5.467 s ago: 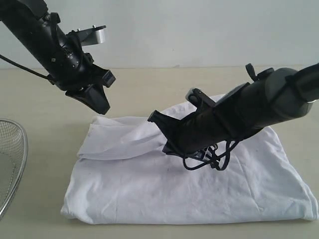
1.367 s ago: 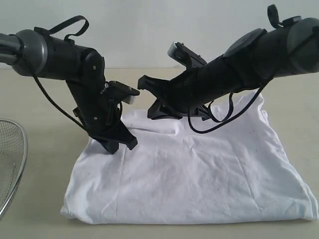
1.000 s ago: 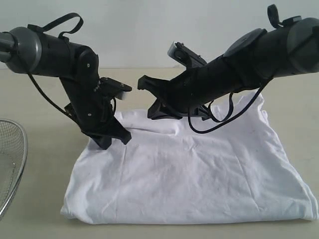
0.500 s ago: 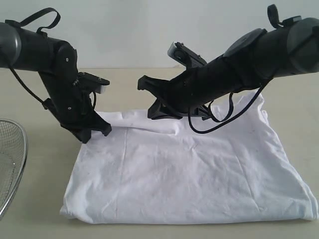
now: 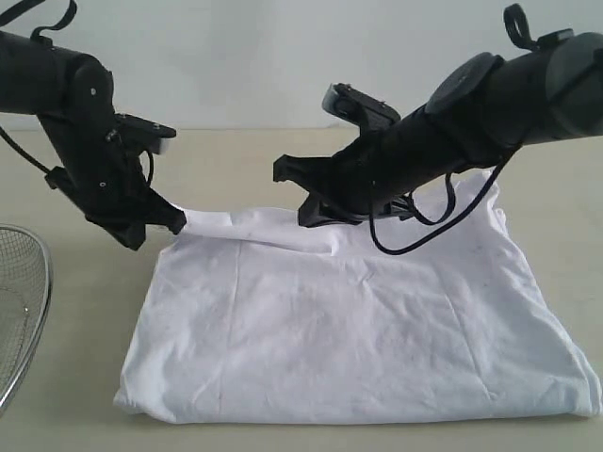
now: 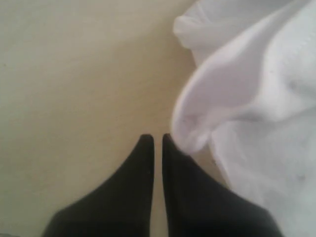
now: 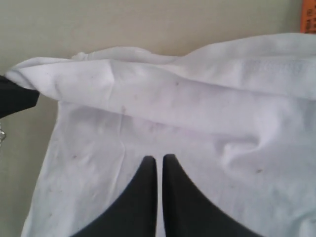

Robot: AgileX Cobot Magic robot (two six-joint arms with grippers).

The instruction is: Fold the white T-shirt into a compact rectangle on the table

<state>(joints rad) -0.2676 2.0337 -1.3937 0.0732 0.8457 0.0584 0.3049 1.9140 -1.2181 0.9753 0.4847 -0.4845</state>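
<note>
The white T-shirt [image 5: 358, 320] lies folded and plain side up on the table [image 5: 245, 160]. My left gripper [image 5: 160, 231] is at the shirt's far left corner, low over the tabletop. In the left wrist view the left gripper [image 6: 158, 138] is shut on the corner of the shirt [image 6: 256, 98]. My right gripper [image 5: 309, 215] hovers over the shirt's far edge. The right wrist view shows the right gripper [image 7: 159, 159] shut and empty above the cloth [image 7: 197, 108]. An orange neck tag [image 7: 308, 15] peeks out at the frame's edge.
A round wire-mesh basket [image 5: 19, 311] stands at the table's left edge, close to my left arm. Loose black cables [image 5: 415, 231] hang from my right arm just above the shirt. A pale wall [image 5: 283, 56] rises behind the table.
My left gripper has moved left and down, off the shirt to its far left corner, and that corner now points out leftward. My right arm moved up.
</note>
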